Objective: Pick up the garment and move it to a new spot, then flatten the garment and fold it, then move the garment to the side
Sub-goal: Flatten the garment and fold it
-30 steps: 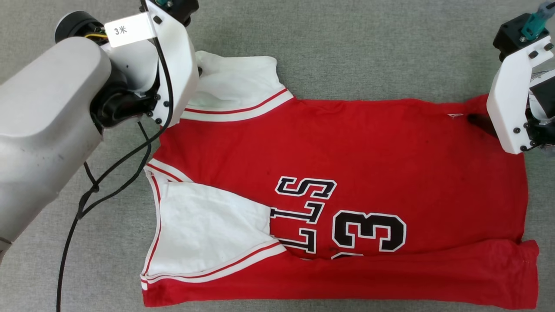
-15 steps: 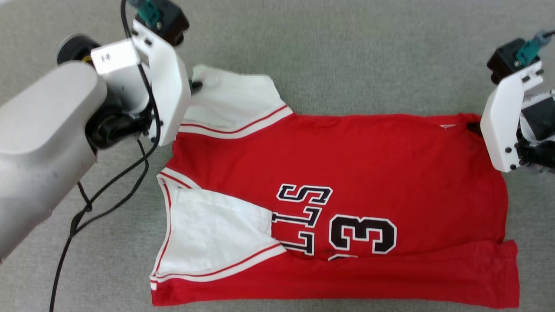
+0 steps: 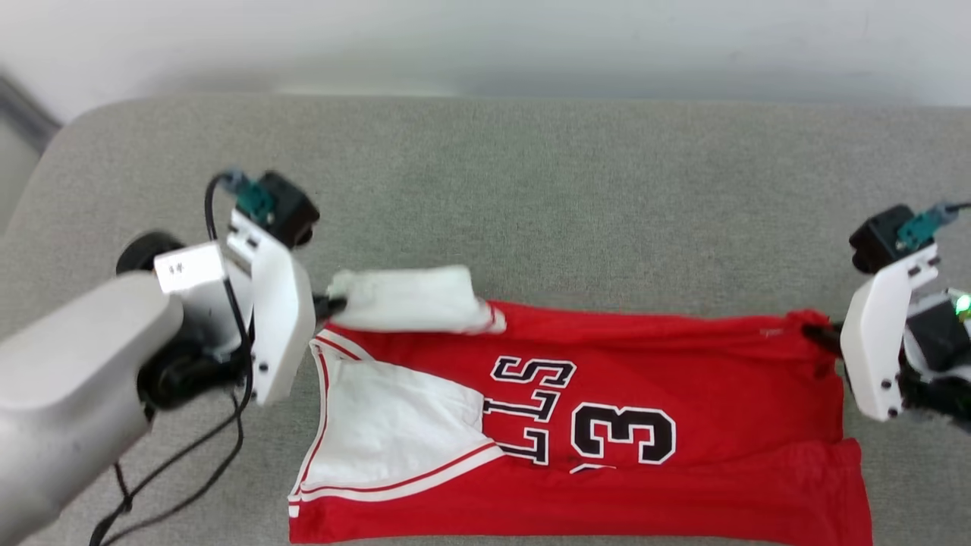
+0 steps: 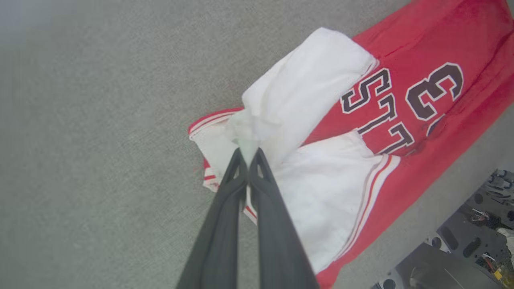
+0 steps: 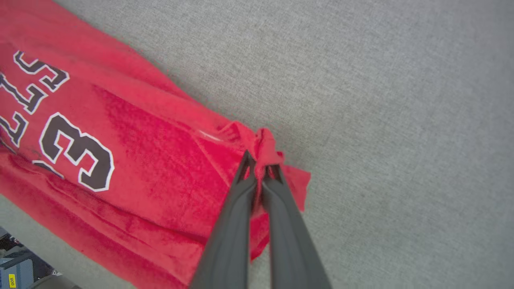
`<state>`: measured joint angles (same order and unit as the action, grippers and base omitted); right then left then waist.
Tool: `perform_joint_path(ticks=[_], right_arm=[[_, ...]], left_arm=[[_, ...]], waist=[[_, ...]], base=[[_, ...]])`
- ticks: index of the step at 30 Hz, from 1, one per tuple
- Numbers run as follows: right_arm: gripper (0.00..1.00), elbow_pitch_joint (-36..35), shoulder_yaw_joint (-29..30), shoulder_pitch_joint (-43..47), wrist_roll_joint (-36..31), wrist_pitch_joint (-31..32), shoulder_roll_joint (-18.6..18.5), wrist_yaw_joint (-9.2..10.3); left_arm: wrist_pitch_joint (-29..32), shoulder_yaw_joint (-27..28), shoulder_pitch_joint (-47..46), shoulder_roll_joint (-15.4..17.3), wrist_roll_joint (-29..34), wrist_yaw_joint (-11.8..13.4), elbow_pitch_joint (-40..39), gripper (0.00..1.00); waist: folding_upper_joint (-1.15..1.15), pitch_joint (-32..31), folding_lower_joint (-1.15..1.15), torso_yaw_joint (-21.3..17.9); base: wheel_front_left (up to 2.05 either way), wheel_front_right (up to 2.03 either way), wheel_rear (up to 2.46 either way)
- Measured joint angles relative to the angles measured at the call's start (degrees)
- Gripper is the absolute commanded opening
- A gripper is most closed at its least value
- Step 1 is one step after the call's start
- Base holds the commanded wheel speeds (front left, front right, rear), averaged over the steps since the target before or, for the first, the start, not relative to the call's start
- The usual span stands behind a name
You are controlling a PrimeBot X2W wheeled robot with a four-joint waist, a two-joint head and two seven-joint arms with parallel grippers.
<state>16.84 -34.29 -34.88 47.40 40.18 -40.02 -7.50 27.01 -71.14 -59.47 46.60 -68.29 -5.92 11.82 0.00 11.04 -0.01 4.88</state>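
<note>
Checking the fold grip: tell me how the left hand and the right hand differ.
The left hand pinches a white sleeve; the right hand pinches a bunched red corner. The left hand holds the garment at its sleeve end, the right hand at its hem end. Both are shut on its far edge.

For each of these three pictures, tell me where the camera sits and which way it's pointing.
Head view: on the head, looking forward and down at the jersey on the grey surface; the left forearm and right wrist show.
Left wrist view: on the left wrist, looking along the left jaws, shut on a white sleeve.
Right wrist view: on the right wrist, looking along the right jaws, shut on a red corner.
Shared: all three show the number 3.
</note>
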Motion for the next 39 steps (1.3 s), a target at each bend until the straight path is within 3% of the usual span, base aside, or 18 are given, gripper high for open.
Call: perform_joint_path(ticks=[12,22,23,24,25,30,39], right_arm=[[0.00,-3.83,1.52,14.15,1.79,-5.87,-0.84,0.00],[0.00,-4.00,3.88,21.24,1.65,-7.40,0.05,0.00],[0.35,-3.94,4.16,21.32,1.45,-7.47,0.29,0.00],[1.00,-3.89,4.54,21.41,1.45,-7.70,0.60,0.00],[1.00,-3.96,4.77,21.50,1.43,-7.90,0.83,0.00],[1.00,-6.91,7.27,22.14,0.62,-10.17,0.54,0.00],[1.00,-13.06,19.54,26.32,-0.15,-14.21,-0.58,0.00]], left_arm=[[-1.99,-1.48,16.56,4.76,-1.91,4.81,-7.48,0.00],[-4.70,-1.92,23.81,3.15,-1.43,5.58,-4.25,0.00],[-5.32,-1.90,23.86,2.85,-1.18,5.59,-3.65,0.01],[-6.05,-1.86,23.86,2.53,-0.88,5.58,-3.07,0.59],[-6.84,-1.70,23.86,2.05,-0.57,5.58,-2.74,1.00],[-12.32,-0.13,24.06,1.46,1.24,7.23,-3.54,1.00],[-27.04,4.45,26.82,2.15,6.01,16.27,-7.88,1.00]], waist=[[0.00,-4.59,0.00,-0.13],[0.00,-3.18,0.00,-0.27],[0.00,-3.00,0.00,-0.30],[0.00,-2.89,0.00,-0.33],[0.00,-2.89,0.00,-0.34],[0.00,-4.17,0.00,-0.30],[0.00,-7.05,0.00,-0.09]], base=[[0.00,0.00,0.00],[0.00,0.00,0.00],[0.00,0.00,0.00],[0.00,0.00,0.00],[0.00,0.00,0.00],[0.00,0.00,0.00],[0.00,0.00,0.00]])
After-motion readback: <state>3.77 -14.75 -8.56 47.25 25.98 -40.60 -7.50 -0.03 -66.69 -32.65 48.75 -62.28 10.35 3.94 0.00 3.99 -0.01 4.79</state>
